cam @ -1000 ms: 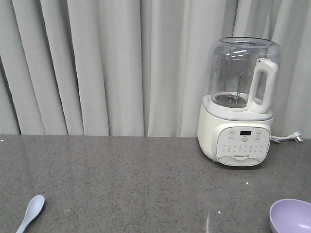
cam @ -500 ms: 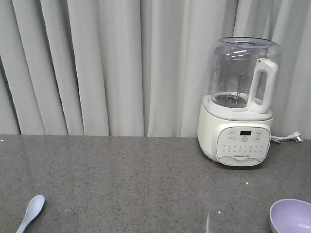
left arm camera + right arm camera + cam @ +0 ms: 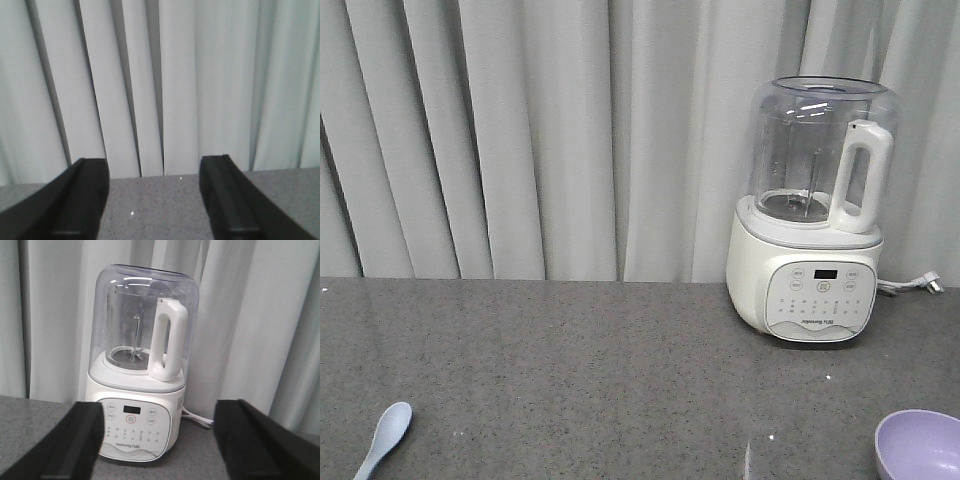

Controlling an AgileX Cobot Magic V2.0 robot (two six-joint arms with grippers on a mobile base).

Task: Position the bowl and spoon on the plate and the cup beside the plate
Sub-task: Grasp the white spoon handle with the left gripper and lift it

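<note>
We note the left hand (image 3: 154, 175): two matte black fingers (image 3: 80, 200), blunt-tipped, a moulded groove along each. Right hand (image 3: 160, 415) alike, black, edges blurred.

Soft, even, bright light fills all 3 views. The curtain (image 3: 570, 140) shows gentle fold shadows. Glare streaks sit at 12 o'clock on the blender jar (image 3: 820, 140). The left claw (image 3: 154, 167) and right claw (image 3: 162, 410) look dark and blurred at 6 o'clock.
</note>
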